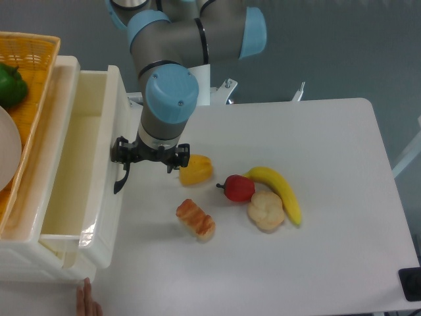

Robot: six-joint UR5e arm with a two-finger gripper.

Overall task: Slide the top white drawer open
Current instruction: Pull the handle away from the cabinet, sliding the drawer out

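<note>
pincer (122, 172) | at front of top white drawer (72, 164) | on black handle (120, 180)

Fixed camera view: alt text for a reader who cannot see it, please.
The robot's gripper is at the curved black handle of the glossy cream-white top drawer, which stands partly open and looks empty. Toy foods, including a yellow banana, lie on the white table.

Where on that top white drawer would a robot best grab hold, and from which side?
By the curved black handle on the top white drawer's front panel, coming from the table side. It stands out from the flat, glossy front, likely the only part two fingers can close around. The gripper is already there.
</note>
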